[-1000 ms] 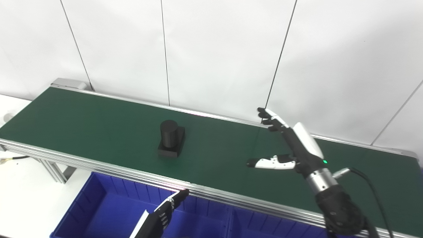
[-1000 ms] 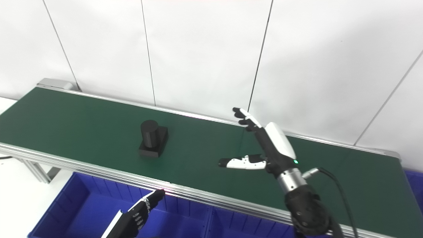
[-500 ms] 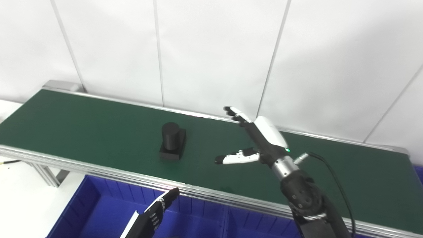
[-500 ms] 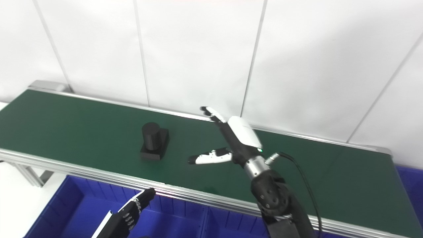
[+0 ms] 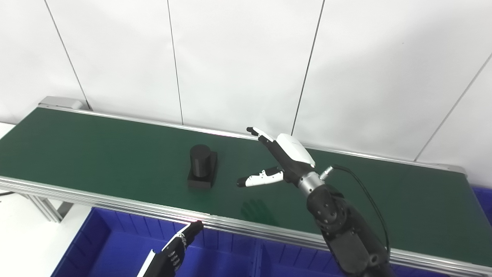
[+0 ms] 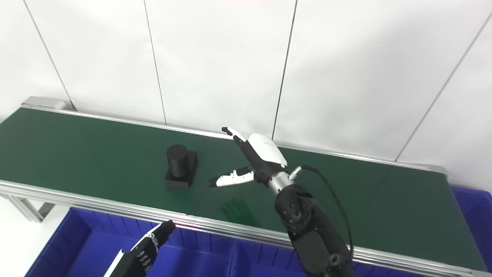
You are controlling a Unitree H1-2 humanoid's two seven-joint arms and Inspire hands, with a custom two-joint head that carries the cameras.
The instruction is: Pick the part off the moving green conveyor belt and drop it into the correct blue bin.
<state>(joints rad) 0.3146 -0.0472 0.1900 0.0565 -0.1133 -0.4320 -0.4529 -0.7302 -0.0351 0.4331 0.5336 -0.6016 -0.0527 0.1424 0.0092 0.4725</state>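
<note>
Now my right hand [image 5: 286,159] over the green belt [image 5: 96,154], fingers spread wide, empty — black part [image 5: 202,167] just beyond my thumb, untouched — left hand [image 5: 173,252] low, fingers straight, holding nothing.

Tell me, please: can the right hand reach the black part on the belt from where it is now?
Probably yes. The right hand is open above the green belt, to the right of the black part, and only bare belt lies between them. The left hand waits low over the blue bin.

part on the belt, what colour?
Black all over, cylinder and square base alike; it shows best in the left eye view, against the green belt.
</note>
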